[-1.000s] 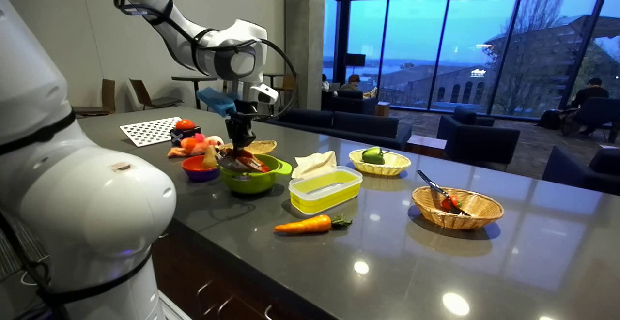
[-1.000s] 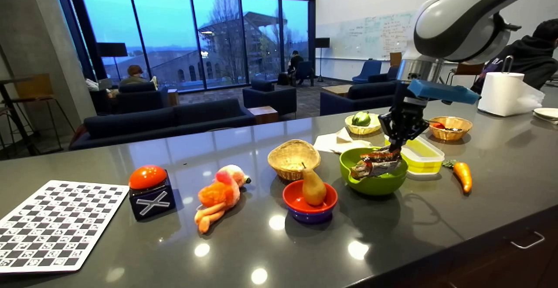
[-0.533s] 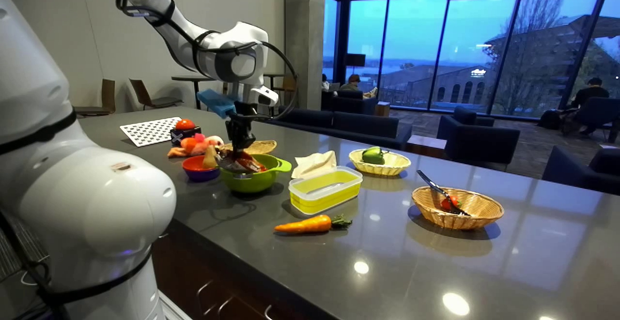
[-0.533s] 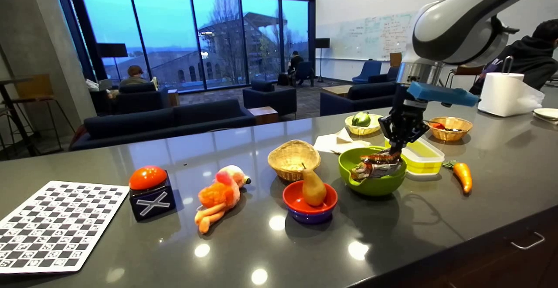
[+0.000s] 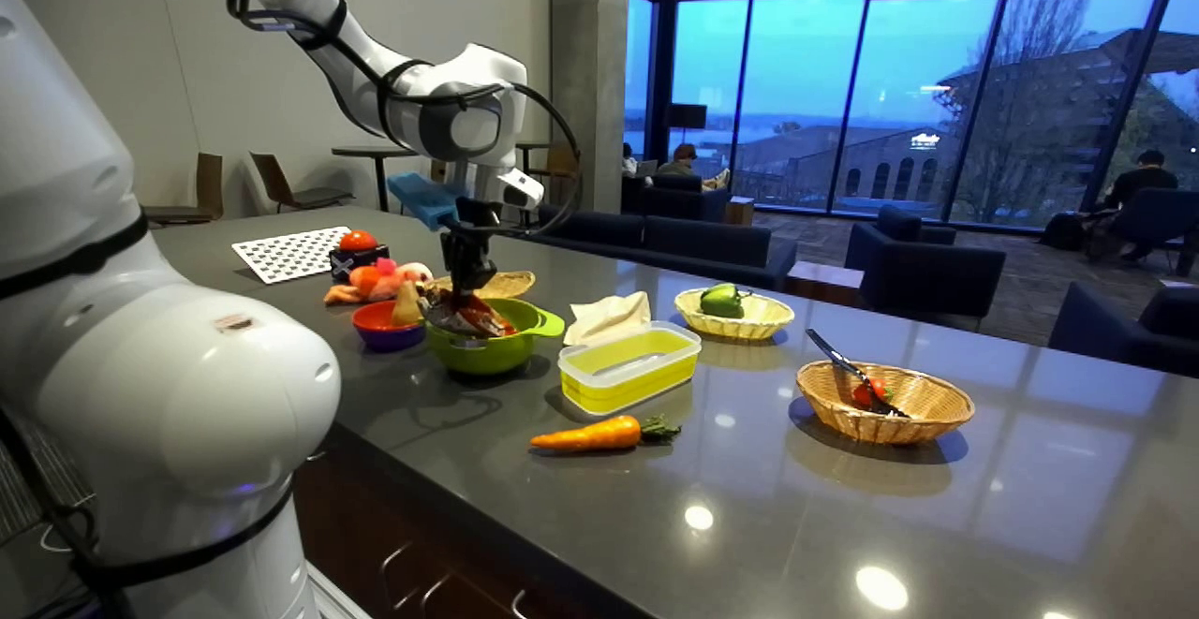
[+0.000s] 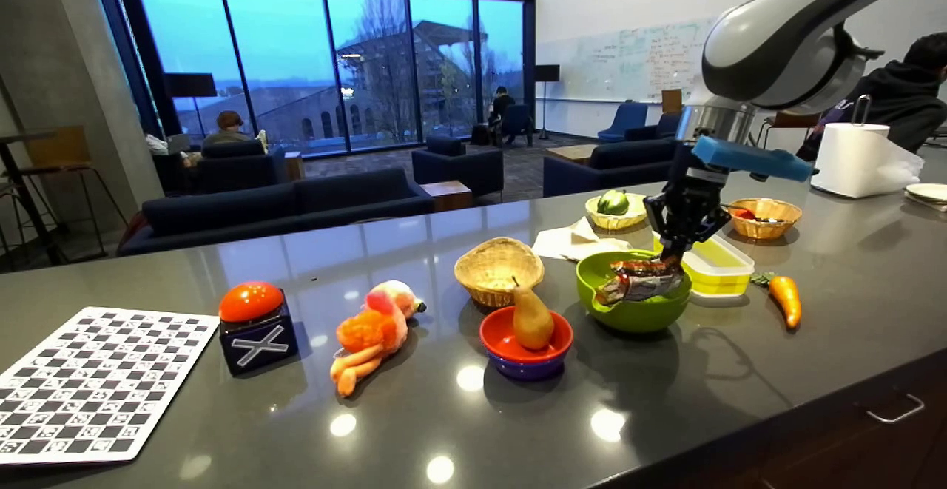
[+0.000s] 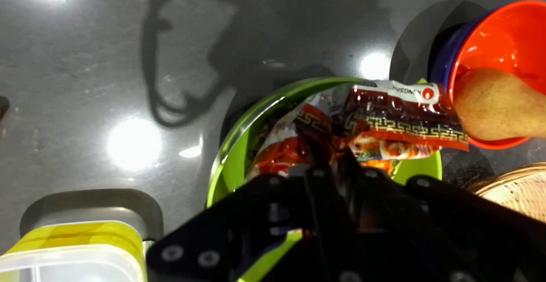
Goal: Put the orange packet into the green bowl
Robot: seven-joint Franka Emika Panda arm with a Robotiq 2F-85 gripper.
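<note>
Presently, my claw (image 7: 332, 152) is clenched on the orange packet (image 7: 409, 115), and the wrapper makes a crease where I pinch it. The packet is at the mouth of the green bowl (image 7: 234, 167), which stands on the bench (image 6: 533, 437). In the wrist view its far end seems to pass over the rim at 2 o'clock, toward the red bowl (image 7: 512, 36) with the pear (image 7: 490, 103); if it touches the pear, I cannot tell. In an exterior view this end slopes down from my hold to 8 o'clock and shows inside the bowl's outline.

I judge the packet to be light and soft, for the wrapper is wrinkled and bends at my pinch. Its shine makes me think that it can slip, so a firm but not crushing pressure seems proper; whether the inside can break, I do not know. The place of my hold, between its ends, looks to me well chosen, because a corner would let the long side swing.

For the release, I would first move a little toward 8 o'clock in the wrist view, away from the pear, and then lower. Otherwise this end could catch on the rim, and the packet might slide outside.
</note>
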